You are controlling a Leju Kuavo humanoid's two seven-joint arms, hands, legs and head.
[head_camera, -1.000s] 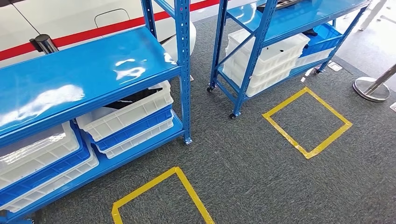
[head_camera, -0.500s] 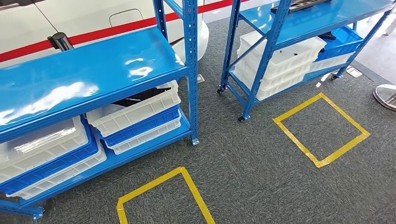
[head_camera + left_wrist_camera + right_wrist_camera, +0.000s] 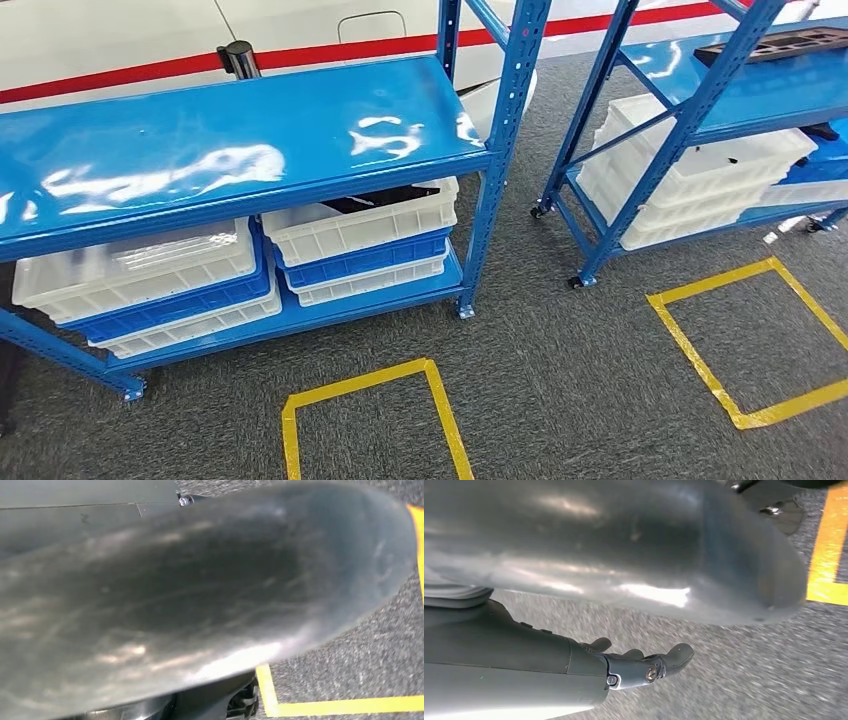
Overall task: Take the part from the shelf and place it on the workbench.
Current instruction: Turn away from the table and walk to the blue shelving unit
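Right hand hangs over the carpet, fingers loosely extended, holding nothing; left hand's state you cannot tell. Likely part: dark tray on the right-hand shelf, well beyond the yellow floor square. You are turning left, away from there, towards the left-hand rack.

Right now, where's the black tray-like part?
In the head view, the black tray-like part lies at the far right on the upper shelf of the right-hand blue metal rack, above a stack of white plastic bins.
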